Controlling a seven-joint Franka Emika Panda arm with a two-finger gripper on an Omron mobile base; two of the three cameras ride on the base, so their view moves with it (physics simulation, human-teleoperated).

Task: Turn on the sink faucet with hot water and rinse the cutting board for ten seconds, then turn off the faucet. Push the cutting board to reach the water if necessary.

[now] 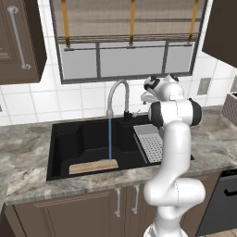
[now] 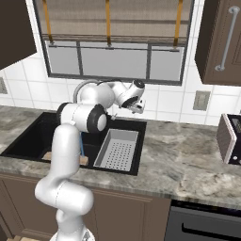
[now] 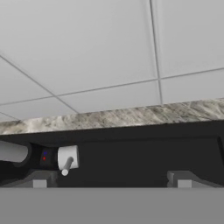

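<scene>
Hand: we log the hand (image 3: 112, 179) with its two fingers spread wide and nothing between them; it sits raised behind the sink, close to the tiled wall (image 3: 109, 48).
Handle, relative to hand: we see the small lever handle (image 3: 67, 159) near the left finger, just beyond it, and apart from it.
Sink faucet: we record the sink faucet (image 1: 117, 95) as a tall arched spout on the back rim of the basin, to the left of the hand in the left base view.
Water: we note the water (image 1: 109, 139) as a thin blue stream that falls straight from the spout onto the cutting board.
Cutting board: we list the cutting board (image 1: 93, 166) flat on the basin floor at the front wall, well below and in front of the hand; the stream meets it near its right end.
Sink: we enter the sink (image 1: 65, 143) as a black basin set in the grey marbled desk (image 1: 28, 139).
Drainer tray: we find a grey perforated drainer tray (image 2: 117, 150) in the right part of the basin.
</scene>
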